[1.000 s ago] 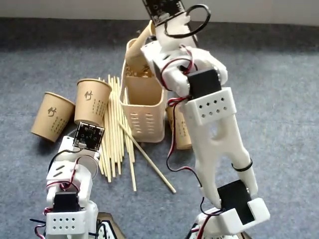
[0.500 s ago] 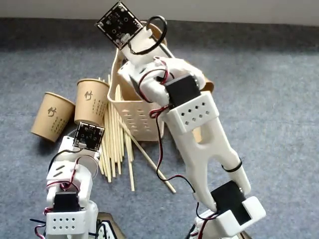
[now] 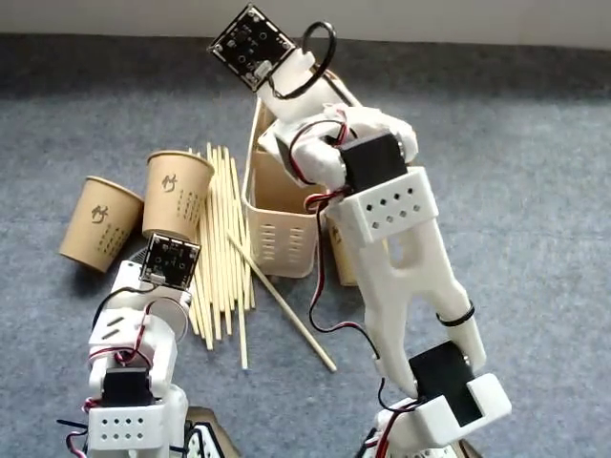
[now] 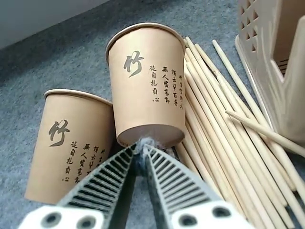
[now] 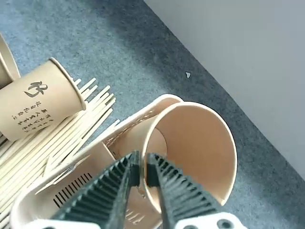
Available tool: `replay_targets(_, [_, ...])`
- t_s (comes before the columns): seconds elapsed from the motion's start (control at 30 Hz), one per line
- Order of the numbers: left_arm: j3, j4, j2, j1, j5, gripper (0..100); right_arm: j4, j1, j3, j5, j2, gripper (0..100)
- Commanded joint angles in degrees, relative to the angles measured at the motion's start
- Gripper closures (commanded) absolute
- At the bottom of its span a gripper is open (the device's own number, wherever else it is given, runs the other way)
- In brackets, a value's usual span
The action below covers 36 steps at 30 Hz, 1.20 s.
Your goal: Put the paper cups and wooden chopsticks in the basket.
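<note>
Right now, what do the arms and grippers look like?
Right arm and left arm: white plastic shells, black motors, perforated plates, red and black wires. Left gripper and right gripper: dark, ribbed, on white bases.

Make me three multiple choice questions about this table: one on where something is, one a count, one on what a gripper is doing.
1. Where does the chopstick pile lie?
A. On the table beside the basket
B. Inside the basket
C. Standing in a cup

2. How many paper cups lie on the side of the pile away from the basket?
A. One
B. Two
C. Four

3. What is the right gripper doing?
A. Open and empty
B. Shut on a chopstick
C. Shut on a cup's rim

Answers:
1. A, the sticks lie flat on the grey surface along the basket's side.
2. B, two cups sit side by side there.
3. C, its fingers pinch the rim of the held cup at the basket.
</note>
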Motion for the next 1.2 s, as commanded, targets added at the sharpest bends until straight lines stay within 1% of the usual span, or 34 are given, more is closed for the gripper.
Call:
replay_targets(0.0, [1.0, -0.8, -0.3, 0.7, -0.4, 99, 0.2, 0.7, -3.1, -8.3, -1.2, 83.0])
replay_targets(0.07, [1.0, -0.8, -0.2, 0.7, -0.4, 99, -0.8, 0.7, -3.2, -13.1, -1.7, 76.5])
replay_targets(0.1, [1.0, -0.8, -0.2, 0.7, -0.4, 99, -1.6, 0.8, -3.2, -14.1, -1.7, 75.6])
replay_targets(0.37, [0.8, -1.1, -0.3, 0.0, -0.4, 99, -1.5, 1.5, -3.2, -14.3, -3.1, 75.7])
replay_targets(0.43, [0.4, -1.1, -0.3, -1.9, -0.4, 99, 0.0, 1.2, -3.2, -14.5, -5.5, 75.7])
replay_targets(0.47, [-0.2, -1.1, -0.3, -3.2, -0.3, 99, 1.1, 1.1, -3.6, -15.7, -7.0, 75.9])
replay_targets(0.53, [-2.5, -0.8, -0.3, -5.6, -0.2, 99, 5.8, 1.2, -5.8, -18.5, -10.0, 77.5])
replay_targets(0.6, [-4.3, -0.8, -0.3, -7.3, -0.2, 99, 12.2, 2.0, -8.5, -18.4, -12.4, 79.8])
replay_targets(0.73, [-8.7, -0.8, -0.3, -9.6, -0.3, 99, 24.0, 8.0, -10.2, -18.4, -13.8, 80.5])
replay_targets(0.8, [-14.5, 0.2, 0.3, -12.1, 0.0, 99, 27.6, 12.5, -10.1, -18.4, -13.8, 80.5])
replay_targets(0.83, [-18.3, 2.1, 0.4, -13.8, 0.1, 99, 28.1, 15.3, -9.9, -18.4, -13.7, 80.5])
replay_targets(0.93, [-30.7, 8.8, 0.9, -16.3, 0.1, 99, 26.3, 22.8, -5.0, -18.3, -14.3, 80.5])
replay_targets(1.0, [-39.0, 10.8, 4.9, -16.4, 0.1, 99, 24.3, 26.2, -1.0, -18.7, -14.3, 80.5])
replay_targets(1.07, [-47.3, 11.1, 13.4, -16.6, 1.2, 99, 22.5, 28.4, 5.1, -18.8, -14.3, 80.5])
replay_targets(1.13, [-57.1, 12.4, 26.2, -18.4, 3.3, 99, 19.4, 29.8, 12.6, -18.8, -14.9, 80.5])
replay_targets(1.17, [-62.6, 14.3, 33.7, -19.1, 3.9, 99, 16.7, 30.5, 17.2, -18.8, -15.8, 80.5])
